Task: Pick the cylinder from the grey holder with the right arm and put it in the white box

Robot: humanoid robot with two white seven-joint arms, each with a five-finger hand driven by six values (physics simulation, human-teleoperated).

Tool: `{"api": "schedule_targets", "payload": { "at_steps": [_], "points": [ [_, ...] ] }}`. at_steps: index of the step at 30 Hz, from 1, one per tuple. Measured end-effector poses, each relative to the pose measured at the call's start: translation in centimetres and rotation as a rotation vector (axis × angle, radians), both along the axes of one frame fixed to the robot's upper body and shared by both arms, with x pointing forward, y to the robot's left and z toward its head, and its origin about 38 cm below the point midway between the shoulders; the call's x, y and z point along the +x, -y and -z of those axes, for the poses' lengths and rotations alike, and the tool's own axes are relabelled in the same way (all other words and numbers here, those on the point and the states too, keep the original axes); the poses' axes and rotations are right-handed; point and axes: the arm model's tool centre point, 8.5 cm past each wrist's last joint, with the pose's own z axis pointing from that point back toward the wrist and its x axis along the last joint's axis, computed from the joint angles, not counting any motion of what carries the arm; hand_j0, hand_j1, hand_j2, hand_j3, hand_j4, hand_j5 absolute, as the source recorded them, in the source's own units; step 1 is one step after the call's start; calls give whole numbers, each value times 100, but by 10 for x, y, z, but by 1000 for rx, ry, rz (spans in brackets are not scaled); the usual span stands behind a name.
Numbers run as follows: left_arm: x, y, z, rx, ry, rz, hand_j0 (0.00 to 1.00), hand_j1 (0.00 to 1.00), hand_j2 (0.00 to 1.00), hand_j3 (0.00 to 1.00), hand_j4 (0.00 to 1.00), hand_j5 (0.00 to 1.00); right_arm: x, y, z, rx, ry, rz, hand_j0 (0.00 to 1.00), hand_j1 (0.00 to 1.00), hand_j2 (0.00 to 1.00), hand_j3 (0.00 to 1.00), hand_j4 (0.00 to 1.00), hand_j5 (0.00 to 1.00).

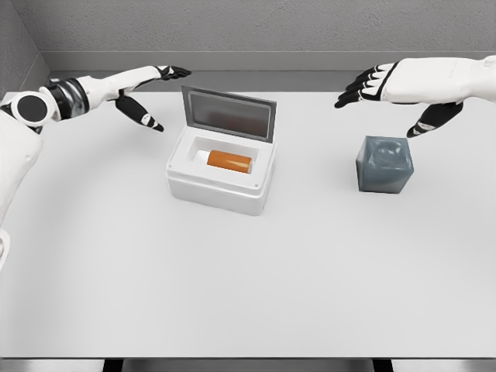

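Inside the open white box (221, 180), near the middle of the table, we see the orange cylinder with a white cap end (226, 160) lying on its side in the recess, its long axis running roughly left to right and the pale end toward the left; the box is a thick-walled rectangular container with rounded corners, and its grey-lined lid (228, 113) stands raised along the far edge, tilted a little backward; to the right of the box, well apart from it, sits the dark grey cube-shaped holder (384, 164), semi-glossy, with a round socket in its top face that we read as holding nothing; above and just behind that holder hangs our right hand (391, 94), white with black fingers, its arm coming in from the right edge; the fingers are spread and relaxed, pointing leftward, the thumb angled down toward the holder without touching it, and the hand grips nothing; on the far left our left hand (151, 94) reaches in from the left edge, likewise loose and apart, the fingers stretched toward the box lid and the thumb dropped toward the tabletop, clear of the box; everything rests on a flat white table (248, 287), with a grey textured wall (248, 31) behind it.
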Motion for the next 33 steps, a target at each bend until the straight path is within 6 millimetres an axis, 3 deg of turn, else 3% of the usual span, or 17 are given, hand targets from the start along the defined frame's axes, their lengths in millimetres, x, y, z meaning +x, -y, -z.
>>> {"api": "schedule_targets", "payload": {
  "at_steps": [11, 29, 33],
  "points": [
    [-6, 8, -4, 30, 34, 58, 100, 100, 100, 100, 100, 100, 6, 2, 2, 7, -8, 16, 100, 100, 100, 100, 100, 100],
    [-21, 0, 0, 53, 55, 96, 100, 100, 100, 100, 100, 100, 11, 4, 6, 10, -16, 31, 100, 100, 100, 100, 100, 100],
    [-23, -4, -6, 61, 74, 103, 100, 100, 100, 100, 100, 100, 11, 4, 6, 9, -17, 31, 100, 100, 100, 100, 100, 100]
  ]
}}
